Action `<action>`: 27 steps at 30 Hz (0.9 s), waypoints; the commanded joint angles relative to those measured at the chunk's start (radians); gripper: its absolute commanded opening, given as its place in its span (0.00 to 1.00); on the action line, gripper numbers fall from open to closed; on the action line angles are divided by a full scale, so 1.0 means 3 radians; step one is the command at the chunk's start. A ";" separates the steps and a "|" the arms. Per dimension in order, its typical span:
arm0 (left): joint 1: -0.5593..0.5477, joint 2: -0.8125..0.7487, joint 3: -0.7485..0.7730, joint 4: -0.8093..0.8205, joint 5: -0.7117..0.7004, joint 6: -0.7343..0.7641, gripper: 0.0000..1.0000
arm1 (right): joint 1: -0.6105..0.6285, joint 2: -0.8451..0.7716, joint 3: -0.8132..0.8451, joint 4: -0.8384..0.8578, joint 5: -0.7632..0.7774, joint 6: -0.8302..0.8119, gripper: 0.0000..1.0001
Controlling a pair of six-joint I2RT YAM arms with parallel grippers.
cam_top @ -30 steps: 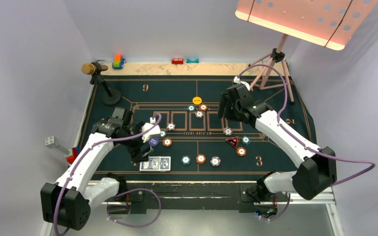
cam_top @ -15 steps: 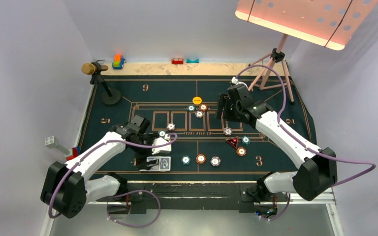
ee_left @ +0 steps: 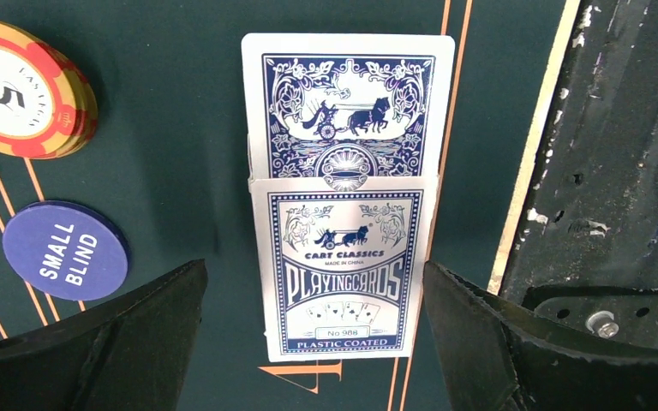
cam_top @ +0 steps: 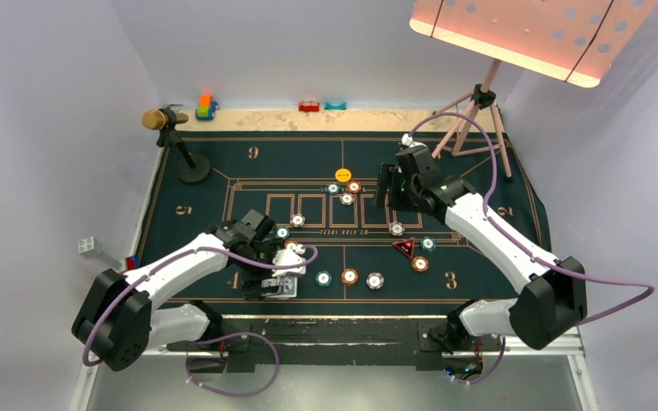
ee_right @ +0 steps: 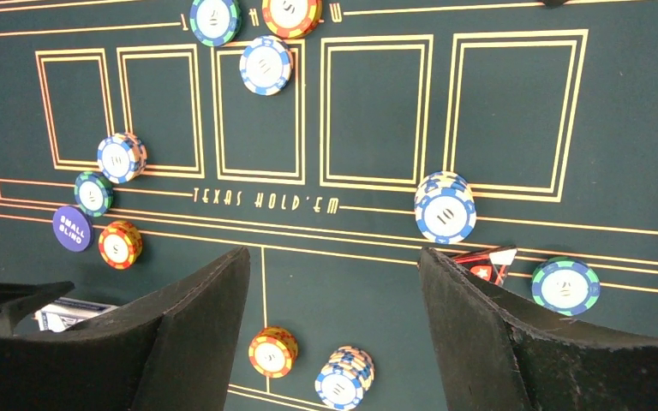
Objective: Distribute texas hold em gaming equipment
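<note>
The left gripper [ee_left: 314, 287] has its 2 fingers [ee_left: 128, 334] spread wide, 1 on each side of the card box [ee_left: 343, 270]. Green mat [ee_left: 180, 128] shows in both gaps, so nothing is clamped. The box lies flat, its long axis running straight away from the wrist and parallel to the mat's orange border line. Blue-backed cards [ee_left: 347, 103] stick out of its far end. Left of the box lies the dark blue disc [ee_left: 66, 250] printed SMALL BLIND, with an orange chip [ee_left: 21, 90] marked 5 beyond it. The black table rail [ee_left: 617, 171] runs along the right.

The right gripper [ee_right: 334, 257] is also spread and empty above the mat. A blue-white chip stack [ee_right: 445, 210] marked 10 sits just past 1 finger, which half hides the triangle marker [ee_right: 488, 259].

From above, the left gripper covers most of the box at the mat's near edge. Only that view shows the yellow disc [cam_top: 343, 174] and the microphone [cam_top: 158, 118].
</note>
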 commanded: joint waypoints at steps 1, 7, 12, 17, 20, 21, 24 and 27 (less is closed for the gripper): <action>-0.0117 -0.0099 -0.0081 0.0181 -0.0131 -0.0076 1.00 | -0.0026 -0.0011 0.0130 0.0132 -0.0108 -0.0024 0.76; -0.0305 -0.0042 -0.0107 0.0236 -0.0278 -0.0109 0.97 | -0.0042 -0.0003 0.0137 0.0126 -0.0101 -0.0021 0.76; -0.0514 0.0148 -0.0070 0.0300 -0.0492 -0.0182 0.83 | -0.0050 -0.0032 0.0134 0.0113 -0.0101 -0.0008 0.76; -0.0613 0.0248 -0.0047 0.0324 -0.0594 -0.0225 0.74 | -0.0075 -0.0066 0.0137 0.0090 -0.0090 -0.0017 0.76; -0.0634 0.0250 -0.0059 0.0350 -0.0620 -0.0249 0.72 | -0.0099 -0.0074 0.0158 0.0077 -0.0116 -0.0019 0.76; -0.0633 0.0244 -0.0062 0.0353 -0.0608 -0.0251 0.68 | -0.0099 -0.0079 0.0158 0.0083 -0.0132 -0.0016 0.76; -0.0631 0.0243 -0.0047 0.0336 -0.0584 -0.0296 0.36 | -0.0105 -0.0097 0.0134 0.0102 -0.0197 0.0003 0.76; -0.0627 0.0173 0.0058 0.0209 -0.0602 -0.0362 0.12 | -0.0106 -0.0108 0.0072 0.0148 -0.0308 0.0012 0.76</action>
